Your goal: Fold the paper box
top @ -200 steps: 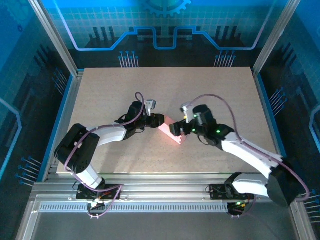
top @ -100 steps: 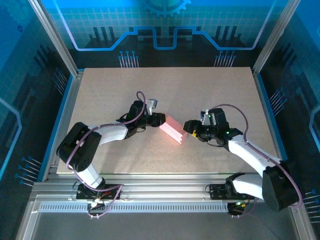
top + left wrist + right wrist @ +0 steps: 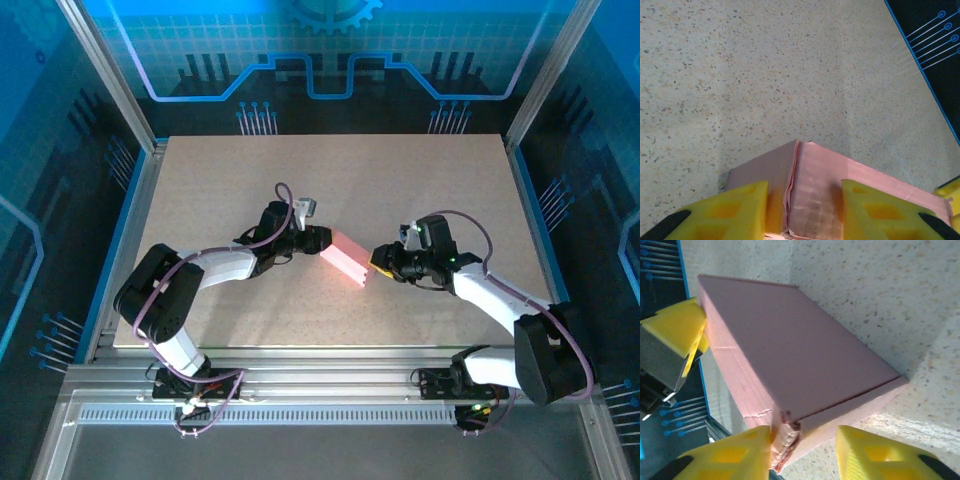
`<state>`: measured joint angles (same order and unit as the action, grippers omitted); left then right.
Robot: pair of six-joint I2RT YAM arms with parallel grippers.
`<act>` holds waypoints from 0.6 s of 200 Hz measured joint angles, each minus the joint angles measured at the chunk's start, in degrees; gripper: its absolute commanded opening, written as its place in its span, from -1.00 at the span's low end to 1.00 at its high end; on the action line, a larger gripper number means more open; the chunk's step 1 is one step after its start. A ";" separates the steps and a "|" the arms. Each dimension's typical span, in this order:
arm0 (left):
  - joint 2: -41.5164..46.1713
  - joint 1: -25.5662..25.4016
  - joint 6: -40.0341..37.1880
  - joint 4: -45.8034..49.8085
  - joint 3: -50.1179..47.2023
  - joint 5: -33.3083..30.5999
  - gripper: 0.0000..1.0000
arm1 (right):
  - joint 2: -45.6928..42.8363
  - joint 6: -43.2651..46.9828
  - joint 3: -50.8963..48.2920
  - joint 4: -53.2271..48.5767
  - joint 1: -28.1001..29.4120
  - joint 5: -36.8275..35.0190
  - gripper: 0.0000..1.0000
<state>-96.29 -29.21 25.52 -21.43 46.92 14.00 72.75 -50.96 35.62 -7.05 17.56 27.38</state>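
The left jaws are pinched narrow on one end of the pink, flat rectangular paper box (image 3: 830, 170), a yellow foam pad (image 3: 742, 207) pressed on each side of the seam there. I judge that grip is an anchor, keeping the light card from sliding while the other end gets worked.

The right jaws stand about half-wide astride the opposite end, where the corner looks crumpled and a flap edge is not quite flush. One yellow pad (image 3: 725, 455) touches that frayed corner. The other pad (image 3: 875, 455) sits just beside the lower edge, and I cannot tell whether it is gripping yet. I read this as lining up to press the end shut.

The box (image 3: 345, 258) lies on the speckled desk (image 3: 400, 180), near its middle, stretched diagonally between the two arms and already folded into a closed shape.

Count: one pink box, two arms, two sets of jaws, four yellow pads, one desk.
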 measured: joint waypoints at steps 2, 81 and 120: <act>-0.02 0.00 0.00 0.00 0.00 0.00 -0.25 | 0.00 0.04 0.07 -0.17 -0.02 -0.02 0.42; 0.02 0.00 -0.33 2.43 1.31 0.07 -0.24 | -4.15 42.58 11.34 -12.63 7.76 -12.59 0.68; 0.02 0.02 -0.61 3.34 1.75 0.31 -0.24 | 3.87 57.96 13.51 -13.38 15.17 -22.38 0.63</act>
<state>-96.27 -29.19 24.91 -18.09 48.66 14.31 76.62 7.01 49.12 -20.43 32.73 4.99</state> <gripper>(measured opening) 0.381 0.849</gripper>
